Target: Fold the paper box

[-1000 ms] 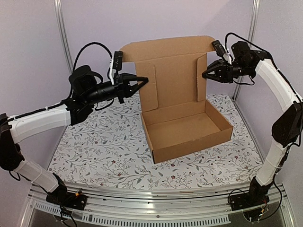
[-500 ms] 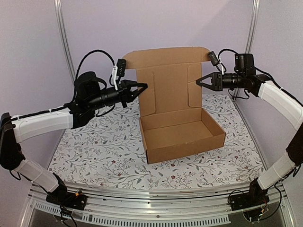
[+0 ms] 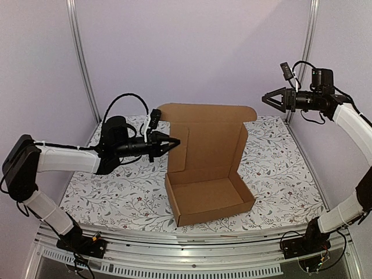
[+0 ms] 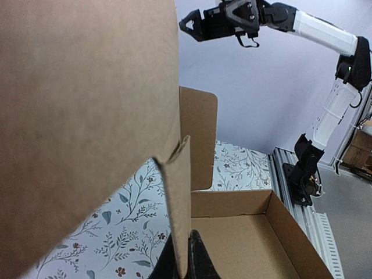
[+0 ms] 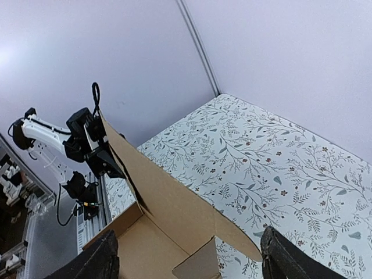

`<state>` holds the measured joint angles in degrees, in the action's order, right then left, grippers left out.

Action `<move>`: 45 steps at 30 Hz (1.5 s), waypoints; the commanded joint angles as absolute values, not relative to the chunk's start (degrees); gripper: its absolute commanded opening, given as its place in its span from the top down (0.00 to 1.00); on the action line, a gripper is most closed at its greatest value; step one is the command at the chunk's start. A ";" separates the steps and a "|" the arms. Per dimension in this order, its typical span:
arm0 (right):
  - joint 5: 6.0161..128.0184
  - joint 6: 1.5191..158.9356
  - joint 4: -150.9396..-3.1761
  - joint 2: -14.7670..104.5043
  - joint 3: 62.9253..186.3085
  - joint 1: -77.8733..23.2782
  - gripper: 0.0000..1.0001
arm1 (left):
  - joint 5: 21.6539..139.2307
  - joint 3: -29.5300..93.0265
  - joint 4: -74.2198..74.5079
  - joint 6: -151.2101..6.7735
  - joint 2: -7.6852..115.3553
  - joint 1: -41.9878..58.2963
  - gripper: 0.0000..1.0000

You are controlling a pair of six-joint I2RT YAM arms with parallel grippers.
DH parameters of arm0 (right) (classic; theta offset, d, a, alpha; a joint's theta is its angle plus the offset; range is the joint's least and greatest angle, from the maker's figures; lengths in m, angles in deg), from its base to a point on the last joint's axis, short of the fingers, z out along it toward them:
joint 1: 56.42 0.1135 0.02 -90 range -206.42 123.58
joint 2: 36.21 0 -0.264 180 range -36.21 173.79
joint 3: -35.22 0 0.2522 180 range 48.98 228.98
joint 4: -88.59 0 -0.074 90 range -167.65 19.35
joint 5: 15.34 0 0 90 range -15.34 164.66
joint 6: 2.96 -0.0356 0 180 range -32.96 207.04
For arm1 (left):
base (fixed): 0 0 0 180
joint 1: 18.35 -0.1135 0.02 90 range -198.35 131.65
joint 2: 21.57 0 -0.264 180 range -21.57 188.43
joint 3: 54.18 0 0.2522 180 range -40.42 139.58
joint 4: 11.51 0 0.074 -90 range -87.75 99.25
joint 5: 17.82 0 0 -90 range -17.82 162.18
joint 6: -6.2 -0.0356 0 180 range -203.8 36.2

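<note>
The paper box (image 3: 209, 200) is a brown cardboard mailer standing on the table, its tray formed and its lid (image 3: 206, 136) upright at the back. My left gripper (image 3: 174, 141) is shut on the lid's left side flap (image 4: 183, 197). In the left wrist view that flap's edge runs down between my left gripper's (image 4: 185, 258) black fingertips. My right gripper (image 3: 269, 99) hangs open, high and to the right of the box, touching nothing. In the right wrist view the lid (image 5: 174, 203) lies well below my right gripper (image 5: 189, 264), whose fingers (image 5: 99, 261) stand wide apart.
A floral table cover (image 3: 116, 197) lies under the box. Metal frame posts (image 3: 81, 58) (image 3: 308, 35) stand at the back corners before purple walls. An aluminium rail (image 3: 192, 247) runs along the near edge, between the arm bases.
The right gripper has opened, left the lid's right flap and drawn back to the right. The left gripper has come down and nearer with the flap, and the box has shifted toward the near left.
</note>
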<state>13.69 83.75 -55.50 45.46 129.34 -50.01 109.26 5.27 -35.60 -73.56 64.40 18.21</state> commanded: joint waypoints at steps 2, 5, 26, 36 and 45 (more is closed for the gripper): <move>16.51 100.68 -43.78 39.85 129.41 -54.90 0.01 | 116.50 2.76 -48.11 -73.96 70.59 16.29 0.88; 13.93 108.05 -40.62 40.35 129.47 -54.85 0.01 | 116.81 3.62 -47.99 -76.35 73.93 15.71 0.81; 36.23 125.72 -22.30 42.08 136.49 -44.46 0.25 | 80.57 21.74 10.79 -100.47 48.83 25.76 0.10; 39.31 126.45 -16.84 40.72 134.17 -44.45 0.35 | 89.42 53.47 26.43 -113.64 72.37 29.28 0.19; 40.20 127.19 -14.64 38.73 132.95 -44.38 0.51 | 93.62 63.11 33.78 -117.24 83.64 30.99 0.38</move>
<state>39.33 127.05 -16.55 39.86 134.15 -44.22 90.88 59.87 27.72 -114.67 82.50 29.62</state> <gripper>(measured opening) 0.549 0.670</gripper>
